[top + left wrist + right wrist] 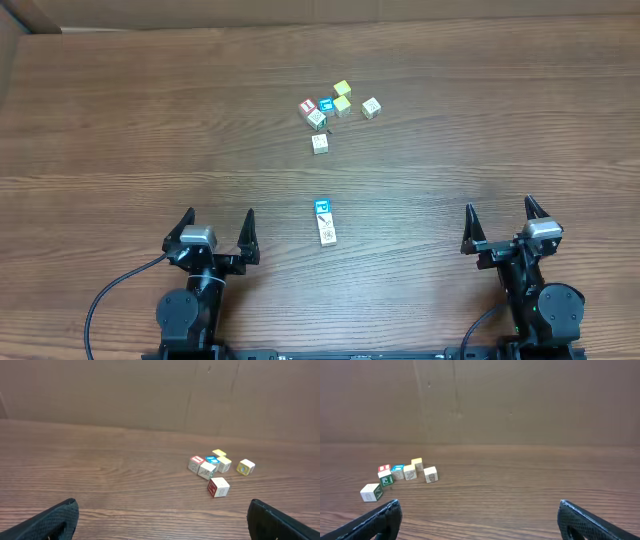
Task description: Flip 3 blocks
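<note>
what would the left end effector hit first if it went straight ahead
Looks free as shown: the left end effector faces bare table; all the blocks lie right of its line.

Black arms (188, 312), pointed black claw fingers (247, 228), grey wrist blocks (198, 237), probably black cables (108, 295).

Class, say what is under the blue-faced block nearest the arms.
Only the wooden table; the blue-faced block rests on it. Its bottom face is covered and cannot be seen.

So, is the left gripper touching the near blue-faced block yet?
Apart. The overhead view shows a wide strip of bare table between the open left gripper and the near blue-faced block.
</note>
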